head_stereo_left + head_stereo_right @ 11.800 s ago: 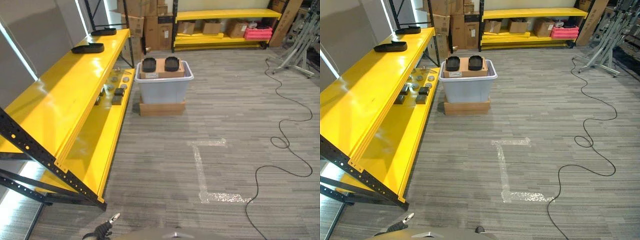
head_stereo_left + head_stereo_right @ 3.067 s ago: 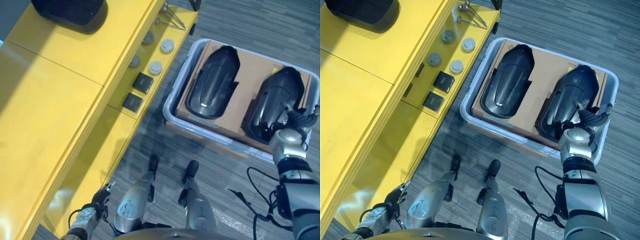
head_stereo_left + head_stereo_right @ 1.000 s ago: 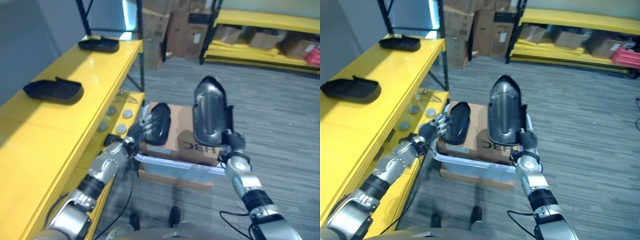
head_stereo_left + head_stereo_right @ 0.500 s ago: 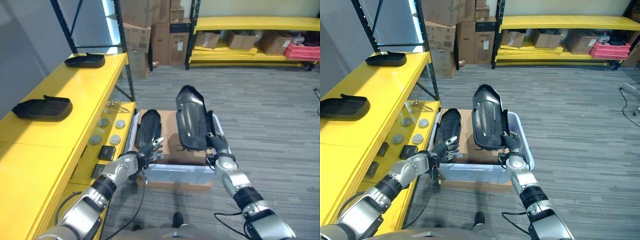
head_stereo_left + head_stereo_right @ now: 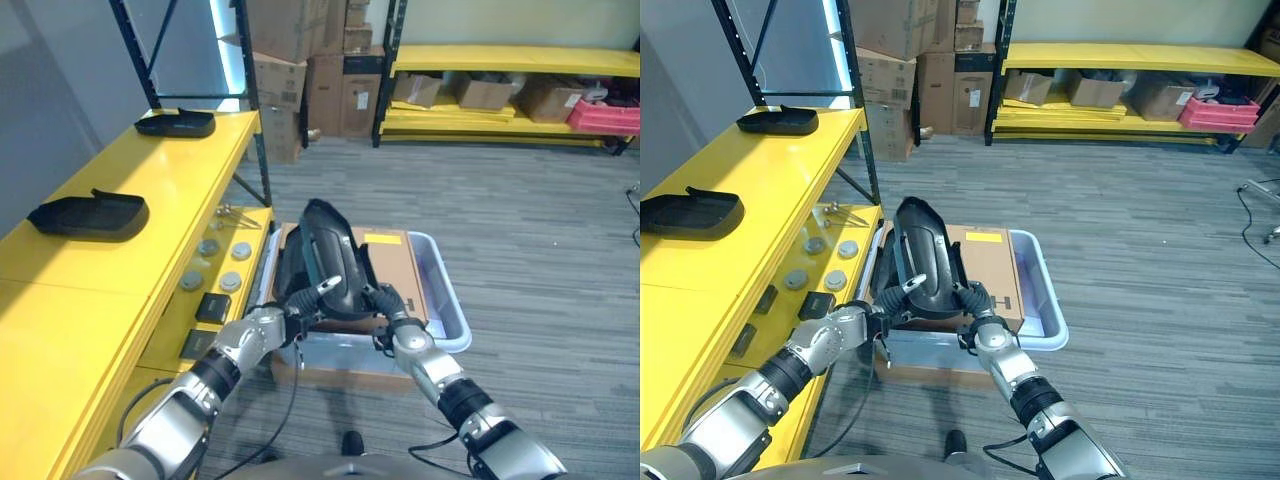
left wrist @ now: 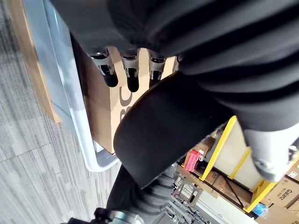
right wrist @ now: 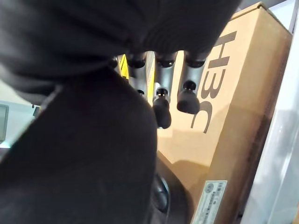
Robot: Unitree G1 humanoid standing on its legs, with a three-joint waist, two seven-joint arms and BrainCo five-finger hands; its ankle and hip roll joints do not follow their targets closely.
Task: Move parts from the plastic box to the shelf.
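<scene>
The right hand is holding a black moulded part up over the plastic box. The left hand comes in from the shelf side with fingers open beside the part's near edge, and the right hand grips its other side, fingers curled on it. Under it in the box sits a cardboard carton with a second black part lying along the carton's left edge. Over on the yellow shelf, two more black parts already sit on the top level: one near the left edge, another at the far end. The lower level has small round discs and a dark block.
</scene>
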